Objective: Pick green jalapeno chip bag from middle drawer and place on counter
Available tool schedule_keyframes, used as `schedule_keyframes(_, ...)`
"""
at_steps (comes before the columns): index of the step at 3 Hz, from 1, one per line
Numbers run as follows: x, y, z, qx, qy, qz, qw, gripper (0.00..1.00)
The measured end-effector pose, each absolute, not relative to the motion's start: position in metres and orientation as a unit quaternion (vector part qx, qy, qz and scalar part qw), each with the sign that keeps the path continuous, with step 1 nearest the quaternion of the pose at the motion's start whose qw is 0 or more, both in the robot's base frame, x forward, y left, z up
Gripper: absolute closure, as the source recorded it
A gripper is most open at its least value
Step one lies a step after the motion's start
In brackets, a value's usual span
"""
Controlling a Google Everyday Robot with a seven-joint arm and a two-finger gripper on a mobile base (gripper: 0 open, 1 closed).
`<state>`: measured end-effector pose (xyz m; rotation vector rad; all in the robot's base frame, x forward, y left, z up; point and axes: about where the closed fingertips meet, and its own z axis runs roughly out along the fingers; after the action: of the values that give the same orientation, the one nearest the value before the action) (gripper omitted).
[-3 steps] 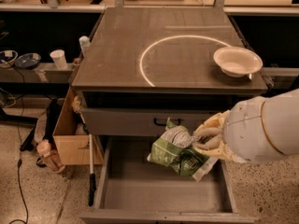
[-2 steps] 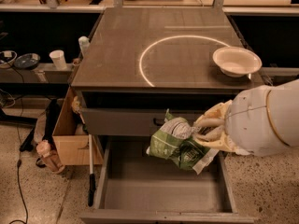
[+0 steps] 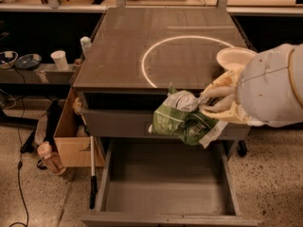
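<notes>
Since a second ago: the green chip bag (image 3: 182, 119) has gone up. It hung low over the open drawer (image 3: 165, 188); it now hangs level with the counter's (image 3: 123, 46) front edge, its top corner overlapping that edge and its body in front of the closed drawer front (image 3: 116, 123) just under the counter. It is clear of the open drawer's floor and not on the counter.

The gripper (image 3: 211, 101) has risen with it and sits at the counter's front right corner. The cream fingers (image 3: 221, 91) are clamped on the bag's right end, one above the other, with crumpled foil bunched between them.

The white arm (image 3: 270, 86) now covers the near right part of the white bowl (image 3: 232, 56) at the counter's right edge; earlier the whole bowl showed.

Hidden or unclear: the arm runs off the right side. Its bulk hides the counter's front right corner. The print on the bag's pale patch cannot be read. The fingertips are buried in the foil. The open drawer's front lip is cut off at the bottom.

A cardboard box (image 3: 71, 148) stands left of the counter, below its level.
</notes>
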<state>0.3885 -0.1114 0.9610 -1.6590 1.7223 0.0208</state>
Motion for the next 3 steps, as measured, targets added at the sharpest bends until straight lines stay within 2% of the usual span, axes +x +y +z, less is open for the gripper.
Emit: schedule_keyframes(3,0.482,-0.090,0.970,-0.653,0.669,-0.010,0.356,1.00)
